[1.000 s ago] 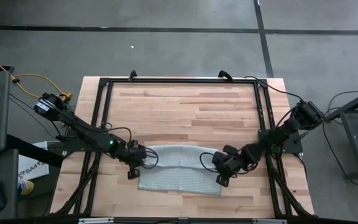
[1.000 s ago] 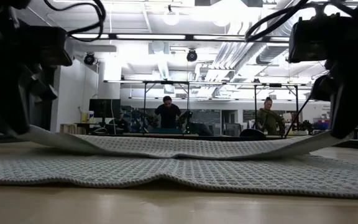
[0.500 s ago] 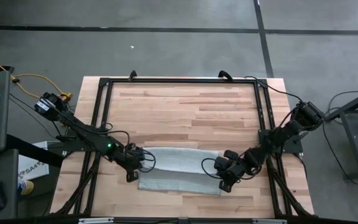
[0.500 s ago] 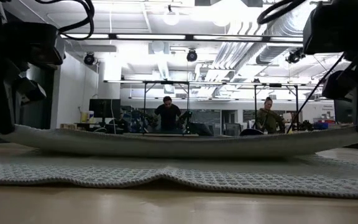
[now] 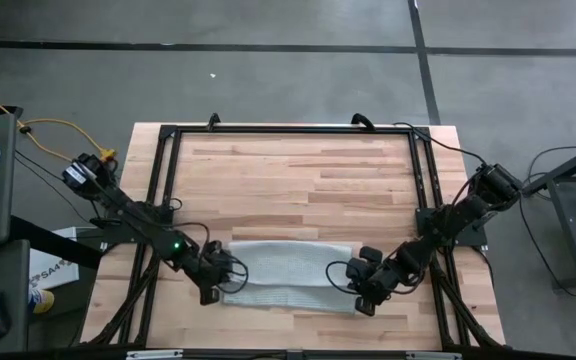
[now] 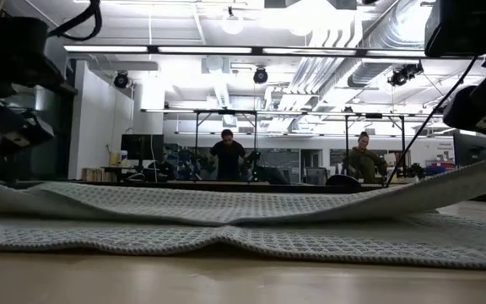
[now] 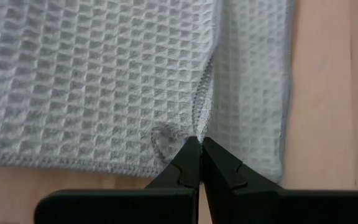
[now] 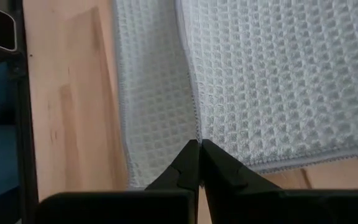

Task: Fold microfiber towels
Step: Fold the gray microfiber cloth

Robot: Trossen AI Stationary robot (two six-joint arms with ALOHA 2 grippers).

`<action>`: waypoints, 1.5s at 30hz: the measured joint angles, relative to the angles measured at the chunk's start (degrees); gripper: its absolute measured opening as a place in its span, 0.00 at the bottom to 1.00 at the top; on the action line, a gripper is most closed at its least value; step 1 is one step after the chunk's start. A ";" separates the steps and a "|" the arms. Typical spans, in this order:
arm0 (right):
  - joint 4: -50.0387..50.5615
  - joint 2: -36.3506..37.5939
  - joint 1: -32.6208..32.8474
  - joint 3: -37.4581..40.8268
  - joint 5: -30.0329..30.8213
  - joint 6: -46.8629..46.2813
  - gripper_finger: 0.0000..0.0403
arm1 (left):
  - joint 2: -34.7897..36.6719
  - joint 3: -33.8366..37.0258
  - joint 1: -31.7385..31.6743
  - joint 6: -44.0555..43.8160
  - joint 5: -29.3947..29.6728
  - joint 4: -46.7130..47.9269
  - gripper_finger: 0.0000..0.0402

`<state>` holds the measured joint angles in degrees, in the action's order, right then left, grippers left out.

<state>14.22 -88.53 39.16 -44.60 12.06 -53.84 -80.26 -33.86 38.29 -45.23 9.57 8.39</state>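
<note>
Both arms are low at the near side of the pale wooden slatted table [image 5: 298, 170] now, and the pale grey-blue waffle-textured microfiber towel [image 5: 288, 277] lies between them, folded over itself into a long strip running left to right. The left gripper [image 5: 215, 284] has its fingers pinched tight on the folded layer's edge at the towel's left end; the left wrist view shows the fingertips [image 7: 191, 158] closed together right on the stitched hem. The right gripper [image 5: 366, 291] does the same at the right end, its fingertips [image 8: 194, 155] clamped on the upper layer's edge.

Compared with half a second ago, both grippers have travelled toward the near edge of the table, carrying the upper layer with them, so far less of the lower layer shows beyond it in the high view. In the low view the lifted layer [image 6: 243, 203] has dropped: it hung clear in a shallow bow before, and now its middle sags onto the bottom layer while the right end is raised higher than the left. Two people stand far back in the room [image 6: 229, 156].
</note>
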 joint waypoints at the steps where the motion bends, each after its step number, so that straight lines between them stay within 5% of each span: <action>1: 0.01 -0.02 0.11 0.00 -0.01 -0.01 0.01 | -0.45 0.01 0.34 -0.01 0.26 -0.40 0.00; 15: -2.31 -0.09 1.36 0.00 -0.09 0.05 0.01 | -5.42 -5.91 4.15 5.82 4.49 0.88 0.00; 36: -1.55 -0.14 4.74 0.00 0.73 -3.41 0.01 | -5.89 -7.08 4.89 1.21 -0.08 1.32 0.00; 45: -9.07 -7.93 4.74 0.00 -4.48 -3.39 0.01 | -5.87 -10.41 6.03 2.97 1.51 6.88 0.00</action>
<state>5.15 -96.46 43.90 -44.60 7.58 -57.23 -86.13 -44.27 44.31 -42.26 11.08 15.27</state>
